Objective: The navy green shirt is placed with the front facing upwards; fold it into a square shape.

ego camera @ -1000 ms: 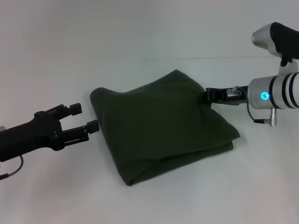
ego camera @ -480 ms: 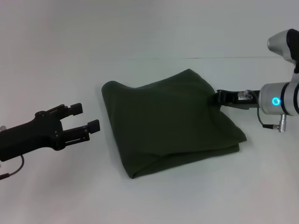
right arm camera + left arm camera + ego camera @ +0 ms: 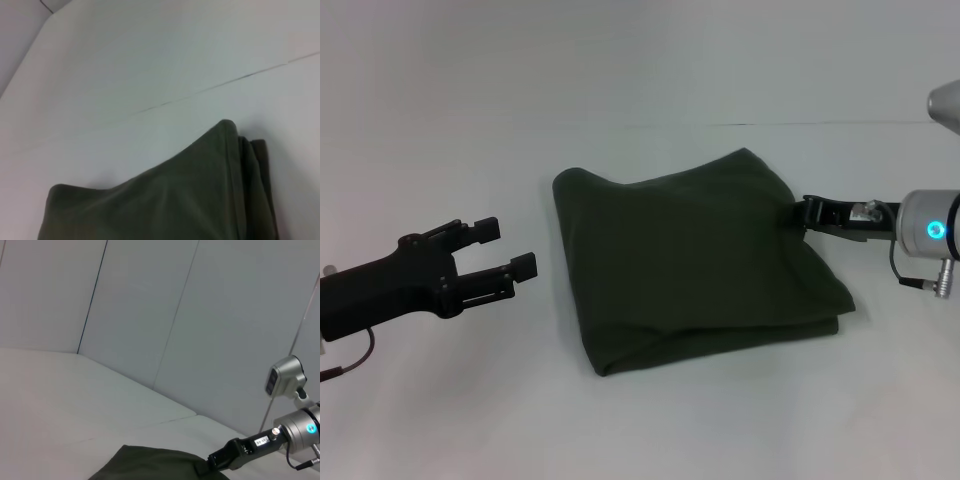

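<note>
My right end effector (image 3: 802, 212) pinches the middle of the right edge of the navy green shirt (image 3: 695, 255), which lies on the white table (image 3: 440, 400) as a layered, roughly square bundle with no lettering showing; my left end effector (image 3: 505, 250) hovers with fingers spread, well apart from the shirt's left edge. I judge the folding nearly complete: the folds are stacked, and what remains is to square the skewed outline and let go. No containers are in view.
</note>
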Motion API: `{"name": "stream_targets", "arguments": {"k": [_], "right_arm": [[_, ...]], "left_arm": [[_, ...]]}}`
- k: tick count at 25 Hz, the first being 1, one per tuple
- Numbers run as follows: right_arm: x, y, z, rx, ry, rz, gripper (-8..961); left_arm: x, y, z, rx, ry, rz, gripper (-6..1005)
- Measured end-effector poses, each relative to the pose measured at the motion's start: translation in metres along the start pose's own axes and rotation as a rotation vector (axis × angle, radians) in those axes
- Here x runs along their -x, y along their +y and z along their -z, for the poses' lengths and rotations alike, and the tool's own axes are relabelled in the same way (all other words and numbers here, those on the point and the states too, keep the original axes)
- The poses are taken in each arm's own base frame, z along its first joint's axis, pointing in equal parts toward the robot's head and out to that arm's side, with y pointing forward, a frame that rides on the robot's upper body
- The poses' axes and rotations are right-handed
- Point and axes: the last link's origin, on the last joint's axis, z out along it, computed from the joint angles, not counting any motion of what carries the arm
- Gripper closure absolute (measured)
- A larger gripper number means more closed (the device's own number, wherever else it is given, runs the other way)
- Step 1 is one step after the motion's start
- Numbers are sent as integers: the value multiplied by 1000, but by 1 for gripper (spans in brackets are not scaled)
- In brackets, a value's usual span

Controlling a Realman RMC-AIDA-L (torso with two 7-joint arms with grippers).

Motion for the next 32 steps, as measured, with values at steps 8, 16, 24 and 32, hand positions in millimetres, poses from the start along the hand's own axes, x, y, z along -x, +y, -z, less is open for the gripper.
{"name": "stream_targets", "arguments": {"k": [8,16,24,32], "right_arm": [[-5,-9,7,4,-24,-21,833],[-8,-10,10,36,-35,-35,820],[-12,-13,13,47,-52,-54,806],[-17,-19,16,42,-55,-74,791]], "left_arm": [[-1,0,-1,2,1,7,113],[-1,0,-1,2,1,8,113],[-2,-1,-1,2,3,8,114],[-5,-1,-3,5,3,1,113]]}}
